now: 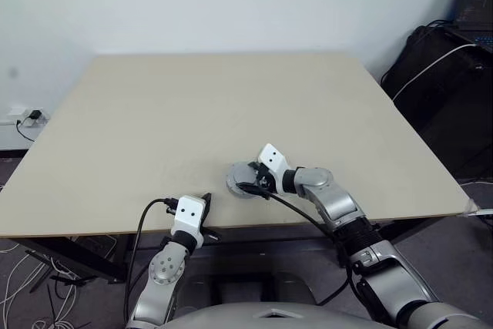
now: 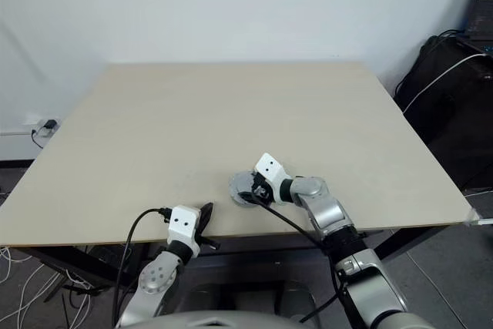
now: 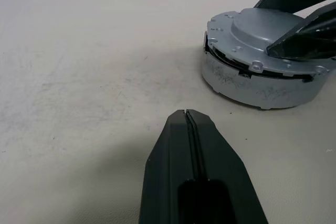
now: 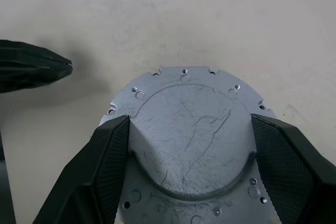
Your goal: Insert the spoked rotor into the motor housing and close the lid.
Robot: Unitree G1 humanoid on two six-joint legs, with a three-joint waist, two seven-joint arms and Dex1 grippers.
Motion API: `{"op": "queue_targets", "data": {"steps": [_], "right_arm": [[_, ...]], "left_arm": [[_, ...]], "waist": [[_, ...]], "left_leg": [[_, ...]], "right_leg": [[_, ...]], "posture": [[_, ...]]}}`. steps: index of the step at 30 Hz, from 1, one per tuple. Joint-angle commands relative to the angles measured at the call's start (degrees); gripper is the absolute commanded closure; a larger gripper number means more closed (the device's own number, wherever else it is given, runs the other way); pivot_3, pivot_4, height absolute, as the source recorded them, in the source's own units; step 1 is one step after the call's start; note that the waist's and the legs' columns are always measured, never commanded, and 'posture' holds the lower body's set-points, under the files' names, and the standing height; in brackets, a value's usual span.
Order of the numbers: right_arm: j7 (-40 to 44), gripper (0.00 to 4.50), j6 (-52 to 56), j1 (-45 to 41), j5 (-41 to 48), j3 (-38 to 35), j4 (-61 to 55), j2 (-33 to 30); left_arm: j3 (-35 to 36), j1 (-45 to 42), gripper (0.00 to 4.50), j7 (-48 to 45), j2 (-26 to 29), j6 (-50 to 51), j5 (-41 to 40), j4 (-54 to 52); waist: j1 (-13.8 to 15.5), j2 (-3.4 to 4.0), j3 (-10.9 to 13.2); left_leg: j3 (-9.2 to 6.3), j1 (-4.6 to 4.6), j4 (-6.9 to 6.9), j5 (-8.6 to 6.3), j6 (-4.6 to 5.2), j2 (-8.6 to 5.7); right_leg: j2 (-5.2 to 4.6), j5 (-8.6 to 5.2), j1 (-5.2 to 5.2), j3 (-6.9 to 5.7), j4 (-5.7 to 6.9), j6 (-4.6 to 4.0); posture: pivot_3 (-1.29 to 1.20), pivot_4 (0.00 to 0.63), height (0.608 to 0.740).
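Lid sits on housing near table's front edge, slightly tilted, gap at one side; right gripper straddles the raised centre, fingers apart; left gripper closed nearby. Advice: press evenly until flush.

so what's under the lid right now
The lid sits on the grey motor housing, with a dark gap at one edge. The right claw straddles its raised centre. Anything inside is covered.
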Motion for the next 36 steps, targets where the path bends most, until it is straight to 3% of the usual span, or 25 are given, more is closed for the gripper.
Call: {"op": "queue_targets", "data": {"steps": [1,15,29,36], "right_arm": [[-1.37,1.27,0.54,-1.33,-1.35,-0.07,-0.67,-0.06],[-3.47,1.27,4.04,-2.34,-4.08,1.65,0.24,-0.38],[-0.26,1.27,5.87,-2.13,-4.65,3.47,0.16,-2.20],[-1.71,1.27,5.96,-1.55,-4.71,3.23,0.06,-1.68]], "left_arm": [[-0.13,-0.42,4.50,0.13,-0.08,-0.56,0.04,-2.74],[-0.09,-0.38,4.50,0.19,-0.08,-0.47,0.06,-2.85],[-0.05,-0.55,4.50,-0.06,0.07,-0.15,-0.05,-2.96],[3.27,-4.46,4.50,3.74,-3.22,5.86,-1.65,-3.88]], "waist": [[0.00,0.01,-0.01],[-0.01,0.13,-0.14],[0.14,0.33,-0.29],[0.20,0.32,-0.30]], "left_leg": [[0.00,0.00,0.01,0.00,0.00,0.00],[-0.01,0.07,0.05,0.00,0.01,0.00],[-0.02,0.06,0.09,-0.01,0.07,-0.03],[-0.05,0.08,0.12,-0.01,0.09,-0.04]], "right_leg": [[0.00,0.00,0.00,0.00,0.00,0.00],[-0.04,0.01,0.08,0.00,0.02,0.01],[-0.06,0.02,0.11,-0.02,-0.02,0.02],[-0.08,0.03,0.17,-0.03,-0.03,0.04]], "posture": [[0.00,0.000,0.740],[0.00,0.000,0.740],[0.00,0.000,0.740],[0.00,0.000,0.740]]}}
